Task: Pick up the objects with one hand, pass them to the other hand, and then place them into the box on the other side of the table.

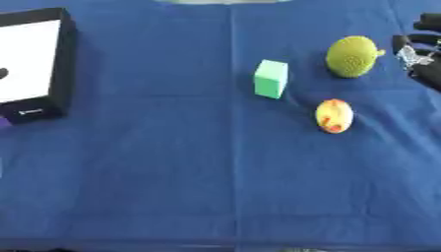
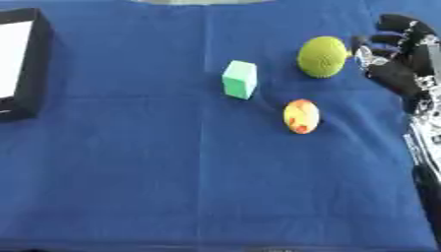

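Three objects lie on the blue cloth [image 1: 172, 162]: a green cube [image 1: 271, 78], a bumpy yellow-green ball [image 1: 352, 56] and a yellow-red egg-shaped fruit [image 1: 334, 116]. My right hand [image 2: 398, 54] hovers just right of the bumpy ball, fingers relaxed and spread, holding nothing. A narrow gap shows between its fingertips and the ball. The black box with a white inside [image 1: 62, 64] stands at the far left. My left hand shows in neither view.
A small purple thing [image 1: 3, 122] peeks out at the left edge below the box. The cloth's front edge [image 1: 215, 243] runs along the bottom.
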`<state>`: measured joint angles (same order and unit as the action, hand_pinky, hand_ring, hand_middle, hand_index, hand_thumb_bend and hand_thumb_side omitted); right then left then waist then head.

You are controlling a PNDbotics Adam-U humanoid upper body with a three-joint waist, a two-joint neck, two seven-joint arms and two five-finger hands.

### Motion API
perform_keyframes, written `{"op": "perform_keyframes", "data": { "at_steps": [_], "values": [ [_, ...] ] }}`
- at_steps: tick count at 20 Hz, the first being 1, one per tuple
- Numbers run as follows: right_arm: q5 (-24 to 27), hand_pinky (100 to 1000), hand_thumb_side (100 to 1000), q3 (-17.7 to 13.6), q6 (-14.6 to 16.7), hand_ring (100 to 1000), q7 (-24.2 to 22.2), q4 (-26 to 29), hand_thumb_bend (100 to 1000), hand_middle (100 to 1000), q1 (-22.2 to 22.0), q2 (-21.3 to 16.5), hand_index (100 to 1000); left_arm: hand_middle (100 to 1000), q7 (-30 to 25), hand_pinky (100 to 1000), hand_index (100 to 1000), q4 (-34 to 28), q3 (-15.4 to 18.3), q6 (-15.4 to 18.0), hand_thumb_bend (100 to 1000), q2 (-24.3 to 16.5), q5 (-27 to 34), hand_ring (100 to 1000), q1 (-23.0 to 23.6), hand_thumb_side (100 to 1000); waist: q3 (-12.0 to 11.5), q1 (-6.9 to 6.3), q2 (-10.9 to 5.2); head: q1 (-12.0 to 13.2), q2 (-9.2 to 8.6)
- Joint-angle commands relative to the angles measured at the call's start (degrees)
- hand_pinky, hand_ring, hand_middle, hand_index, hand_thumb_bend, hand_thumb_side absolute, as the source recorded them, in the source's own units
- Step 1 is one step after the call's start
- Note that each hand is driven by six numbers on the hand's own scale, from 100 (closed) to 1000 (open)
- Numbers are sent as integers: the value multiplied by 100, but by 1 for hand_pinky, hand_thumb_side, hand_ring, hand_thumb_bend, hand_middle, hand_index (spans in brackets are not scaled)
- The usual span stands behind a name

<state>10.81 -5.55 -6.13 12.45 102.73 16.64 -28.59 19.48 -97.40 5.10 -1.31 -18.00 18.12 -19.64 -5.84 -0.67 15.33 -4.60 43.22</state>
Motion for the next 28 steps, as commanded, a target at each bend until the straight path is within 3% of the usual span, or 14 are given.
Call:
{"op": "perform_keyframes", "data": {
  "at_steps": [1,11,23,28],
  "values": [
    [-50,728,148,-27,15,759,-40,138,367,728,50,-129,774,852,6,753,773,-98,20,0,385,-79,15,863,-83,752,3,0,-66,-6,-45],
    [-344,735,129,43,-134,774,-265,263,443,746,92,-336,789,851,31,753,773,-97,55,6,387,-101,11,864,-85,751,-10,43,-67,7,-47],
    [-832,762,107,512,-929,790,-961,758,587,771,144,-1895,818,851,17,753,772,-54,33,-16,385,-232,-48,865,-18,754,58,208,-131,-28,-68],
    [-1108,783,124,684,-1013,808,-1599,374,622,787,436,-2470,835,851,-8,754,772,-55,13,-19,384,-229,-61,866,-16,754,26,237,-158,-169,-94]
  ]
}}
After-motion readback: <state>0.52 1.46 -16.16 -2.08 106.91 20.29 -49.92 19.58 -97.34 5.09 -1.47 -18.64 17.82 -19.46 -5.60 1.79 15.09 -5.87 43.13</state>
